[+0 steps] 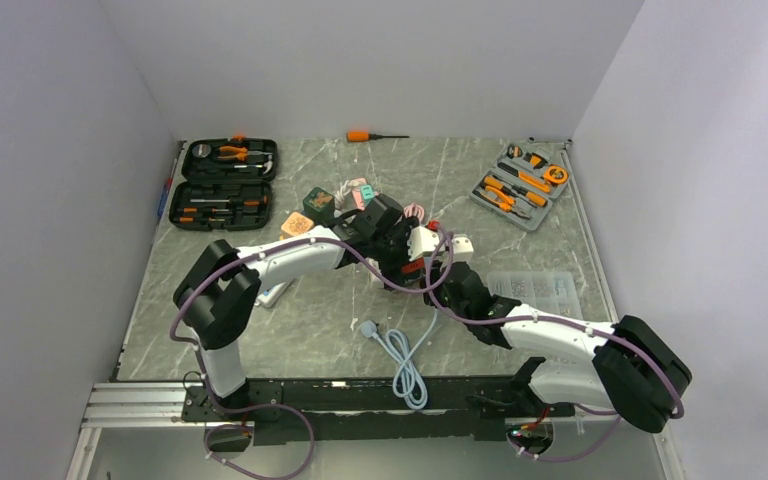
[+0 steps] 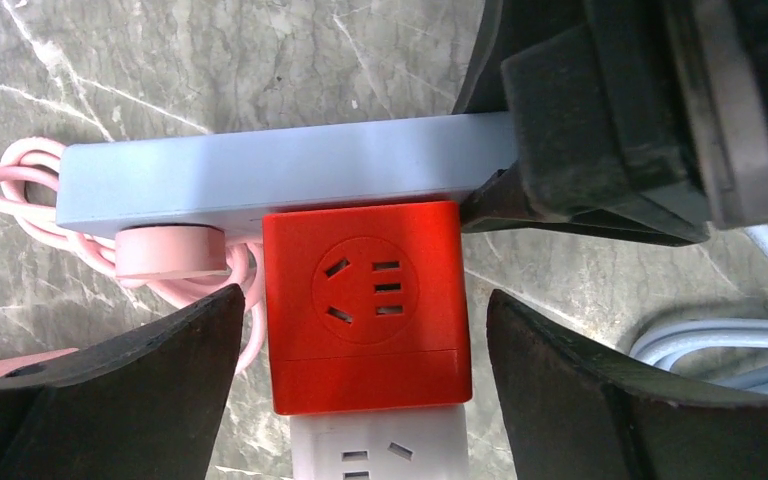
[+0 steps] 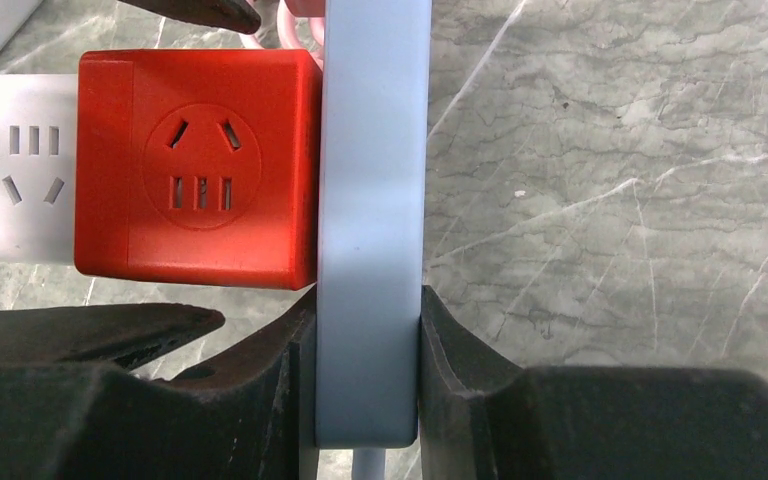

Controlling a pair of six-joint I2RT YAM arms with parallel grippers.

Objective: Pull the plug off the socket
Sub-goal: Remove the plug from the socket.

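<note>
Now, my right gripper (image 3: pixel 368 340) clamped on blue strip (image 3: pixel 375 150), left gripper (image 2: pixel 362 320) apart astride red cube plug (image 2: pixel 365 300): I'd close squarely, pull straight out.

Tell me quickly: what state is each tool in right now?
Left tool: open, straddling the red plastic cube adapter, not gripping.
Right tool: shut on the pale blue rectangular power strip.
</note>
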